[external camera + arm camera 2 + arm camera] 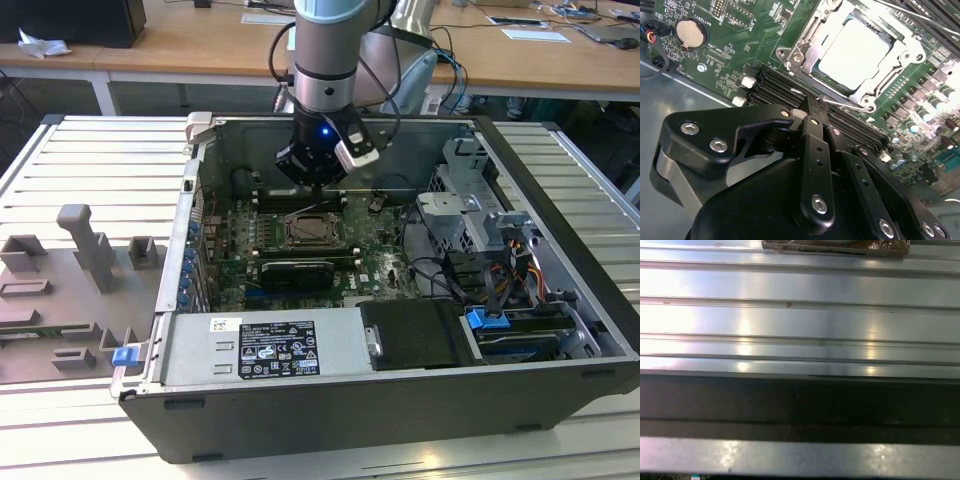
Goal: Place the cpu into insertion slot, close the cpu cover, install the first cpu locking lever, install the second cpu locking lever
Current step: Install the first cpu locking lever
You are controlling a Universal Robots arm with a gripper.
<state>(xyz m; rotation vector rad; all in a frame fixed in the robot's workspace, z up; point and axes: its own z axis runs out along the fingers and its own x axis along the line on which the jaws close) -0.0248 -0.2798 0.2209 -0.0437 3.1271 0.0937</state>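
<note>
Silver-grey cpu [852, 52] lies beneath the cpu cover [812, 32], closed hand [815, 106] just beside.

Arm [325, 60]: silver-grey column with a pale blue collar, upright over the open case
Pincer [316, 188]: black, a small blue light lit on its body, hanging just above the insertion slot
Insertion slot [315, 232]: dark square frame on the green board, directly under the pincer; silver-grey cpu inside
Computer case [330, 430]: dark tower on its side, interior exposed
Power supply [265, 350]: silvery box with white label, along the near wall
Drive cage [470, 205]: grey metal, at the exterior view's right, cables beside it
Grey blocks [90, 250]: on the bench, at the exterior view's left of the case
Bench [80, 150]: ribbed aluminium slats
</note>
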